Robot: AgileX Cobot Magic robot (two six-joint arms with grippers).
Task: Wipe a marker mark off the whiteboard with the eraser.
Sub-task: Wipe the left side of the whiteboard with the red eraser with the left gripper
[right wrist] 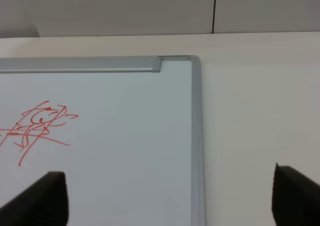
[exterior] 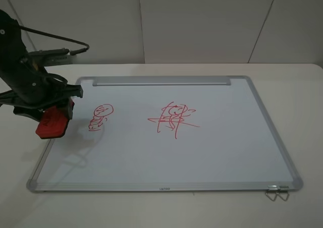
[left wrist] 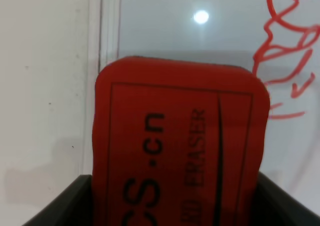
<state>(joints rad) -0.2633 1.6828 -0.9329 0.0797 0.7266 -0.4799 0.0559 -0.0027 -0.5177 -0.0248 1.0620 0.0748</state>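
The whiteboard (exterior: 212, 152) lies flat on the table, silver-framed. The marker mark (exterior: 100, 116), a small red doodle with a round head, sits at the board's left; part of it shows in the left wrist view (left wrist: 287, 61). My left gripper (exterior: 54, 118) is shut on the red eraser (exterior: 51, 124), held above the board's left edge, just left of the mark. The eraser (left wrist: 177, 156) fills the lower middle of the left wrist view. My right gripper (right wrist: 165, 196) is open, facing the board's far right corner (right wrist: 192, 61); it is out of the exterior view.
A larger red scribble (exterior: 174, 118) with long crossing lines marks the board's middle, also seen in the right wrist view (right wrist: 37, 128). A metal clip (exterior: 276, 191) hangs at the near right corner. White tabletop (exterior: 20, 157) surrounds the board; a wall stands behind.
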